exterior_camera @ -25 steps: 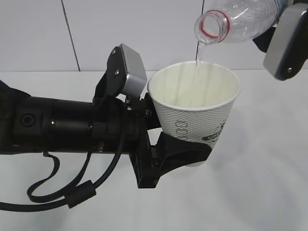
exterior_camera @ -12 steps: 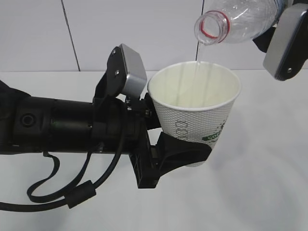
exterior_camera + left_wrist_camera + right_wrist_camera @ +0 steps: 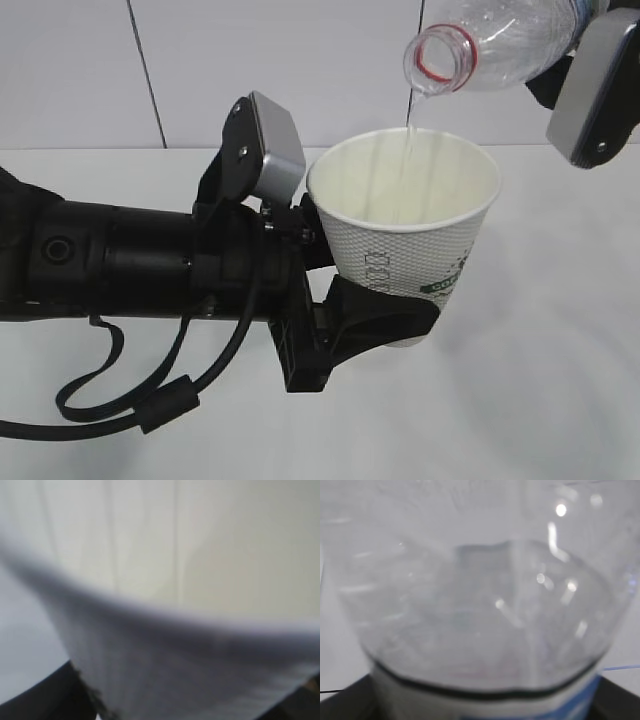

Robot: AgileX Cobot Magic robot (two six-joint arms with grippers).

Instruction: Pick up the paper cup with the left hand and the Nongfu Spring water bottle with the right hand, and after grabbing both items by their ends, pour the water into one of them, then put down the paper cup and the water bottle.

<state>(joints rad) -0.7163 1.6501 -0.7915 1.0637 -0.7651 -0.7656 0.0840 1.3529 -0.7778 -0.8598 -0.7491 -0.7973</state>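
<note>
Landmark: the paper cup, upright, lifted clear of the white tabletop, near the middle of the exterior view.
Left tool: clenched round the lower part of the paper cup, one black finger wrapping its base on the near side; the finger behind the cup is hidden.
Right tool: almost wholly cut off at the top right corner; only its grey block and a dark edge show above and right of the cup. From the right wrist view it appears to be grasping the bottle's lower end, though the fingers show only as dark corners.
Nongfu Spring water bottle: above and right of the cup, tipped with its open, red-ringed mouth down-left over the cup's far rim; its body is cut off by the frame.
Water: a thin stream falling from the mouth into the cup; the level inside is hard to judge.
Left wrist view: a blur of cup rim and pale inside.
Right wrist view: blurred clear plastic; a blue and white band at the bottom edge.
Room: pale wall panels with a dark seam behind the cup.
Writing: green print on the cup's dimpled wall, too small to read.
</note>
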